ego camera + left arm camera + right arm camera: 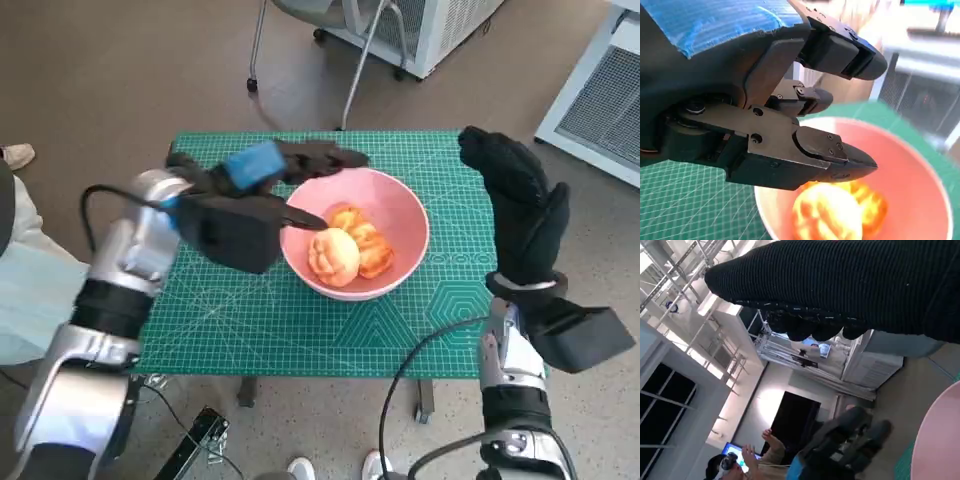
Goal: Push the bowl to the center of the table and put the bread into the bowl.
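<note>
A pink bowl [402,200] stands near the middle of the green cutting mat [250,320]. Pieces of golden bread [335,255] lie inside it. My left hand [255,190] hovers over the bowl's left rim, fingers apart and holding nothing. In the left wrist view its black fingers [830,155] reach over the bowl [920,170] just above the bread [830,215]. My gloved right hand [520,200] is raised at the table's right edge, apart from the bowl, with nothing in it. The right wrist view shows the glove [850,285], the bowl's edge [940,440] and my left hand [850,440].
Chair legs [350,70] stand behind the table. A white cabinet [600,90] is at the back right. A person's clothing [20,260] shows at the left edge, and a person [765,455] appears in the right wrist view. Cables hang below the table's front edge.
</note>
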